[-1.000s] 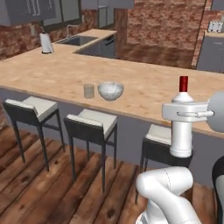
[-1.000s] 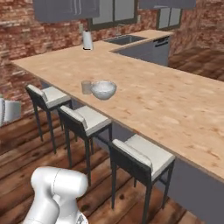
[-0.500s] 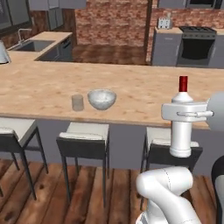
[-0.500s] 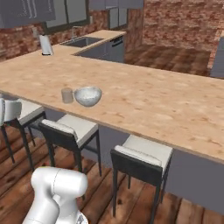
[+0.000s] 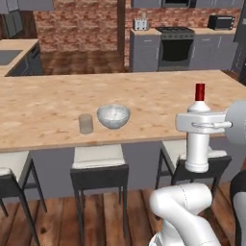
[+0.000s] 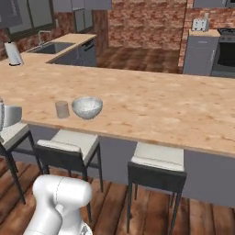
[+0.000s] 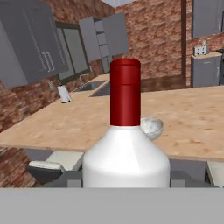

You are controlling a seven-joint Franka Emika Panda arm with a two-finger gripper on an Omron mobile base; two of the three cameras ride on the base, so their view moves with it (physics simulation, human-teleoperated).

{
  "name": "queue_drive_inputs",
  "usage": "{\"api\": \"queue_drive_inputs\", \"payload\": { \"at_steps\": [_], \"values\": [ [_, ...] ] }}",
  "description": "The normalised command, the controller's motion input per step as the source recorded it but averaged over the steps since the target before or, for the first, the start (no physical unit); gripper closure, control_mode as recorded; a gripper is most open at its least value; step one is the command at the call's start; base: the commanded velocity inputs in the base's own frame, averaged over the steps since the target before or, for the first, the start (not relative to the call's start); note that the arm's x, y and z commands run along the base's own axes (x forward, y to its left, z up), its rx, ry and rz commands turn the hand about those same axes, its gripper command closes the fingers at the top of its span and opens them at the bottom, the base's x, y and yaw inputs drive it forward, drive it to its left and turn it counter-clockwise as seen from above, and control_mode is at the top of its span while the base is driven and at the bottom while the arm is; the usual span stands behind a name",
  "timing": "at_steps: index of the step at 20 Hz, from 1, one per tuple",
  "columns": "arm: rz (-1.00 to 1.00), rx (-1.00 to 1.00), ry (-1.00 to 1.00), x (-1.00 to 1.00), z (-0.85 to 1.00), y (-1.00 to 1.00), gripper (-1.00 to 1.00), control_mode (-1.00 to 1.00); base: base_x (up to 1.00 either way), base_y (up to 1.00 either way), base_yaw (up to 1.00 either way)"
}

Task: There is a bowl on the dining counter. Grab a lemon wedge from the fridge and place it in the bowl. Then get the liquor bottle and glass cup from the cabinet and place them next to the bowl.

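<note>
So the slim white liquor bottle with the red cap is being held upright in the air by the white two-finger gripper, whose jaws are being kept clamped around the bottle's upper body, out in front of the long light wood-grain dining counter and above a pale cushioned stool. On the counter, the round speckled grey-white bowl is being shown with the short greyish translucent glass cup standing just beside it. Both are sitting well apart from the bottle.
</note>
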Motion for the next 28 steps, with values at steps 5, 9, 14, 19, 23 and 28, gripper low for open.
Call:
{"api": "queue_drive_inputs", "payload": {
  "at_steps": [5, 9, 14, 19, 23, 28],
  "values": [
    [0.00, 0.00, 0.00, 0.00, 0.00, 0.00, 1.00, 1.00, 0.59, 0.65, -0.28],
    [0.00, 0.00, 0.00, 0.00, 0.00, 0.00, 1.00, 1.00, 0.82, 0.49, -0.23],
    [0.00, 0.00, 0.00, 0.00, 0.00, 0.00, 1.00, 1.00, 0.83, 0.17, -0.18],
    [-0.04, -0.01, 0.00, 0.61, -0.09, -0.20, 1.00, -1.00, 0.00, 0.00, 0.00],
    [0.04, 0.00, -0.01, 0.47, -0.16, -0.66, 1.00, -1.00, 0.00, 0.00, 0.00],
    [0.19, 0.00, -0.07, 0.62, -0.20, -0.82, 1.00, -1.00, 0.00, 0.00, 0.00]
  ]
}}
